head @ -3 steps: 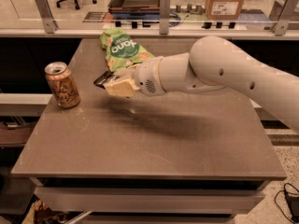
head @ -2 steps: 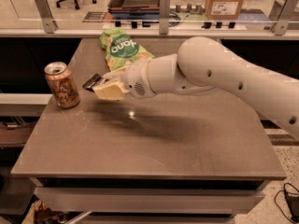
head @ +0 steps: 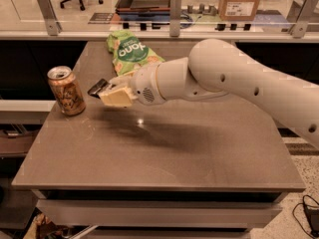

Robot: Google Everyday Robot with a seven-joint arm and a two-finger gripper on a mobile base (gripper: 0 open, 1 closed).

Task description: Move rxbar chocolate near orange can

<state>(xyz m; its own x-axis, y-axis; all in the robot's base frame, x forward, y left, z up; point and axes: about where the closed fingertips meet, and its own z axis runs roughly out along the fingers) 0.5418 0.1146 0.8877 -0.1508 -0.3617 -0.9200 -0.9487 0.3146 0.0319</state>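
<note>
The orange can [head: 66, 90] stands upright near the left edge of the grey-brown table [head: 164, 148]. My gripper [head: 108, 91] reaches in from the right and hovers above the table just right of the can. It is opening to let go of the rxbar chocolate [head: 97, 87], a small flat black bar whose end sticks out to the left of the pale fingers [head: 117, 96]. The bar is a short way from the can and does not touch it.
A green snack bag [head: 132, 53] with white lettering lies at the back of the table behind the gripper. A glass rail with metal posts [head: 174, 11] runs along the far side. My white arm [head: 234, 83] spans the table's right half.
My gripper has moved left with the bar in it, closer to the orange can. The can and the green bag have not moved.
</note>
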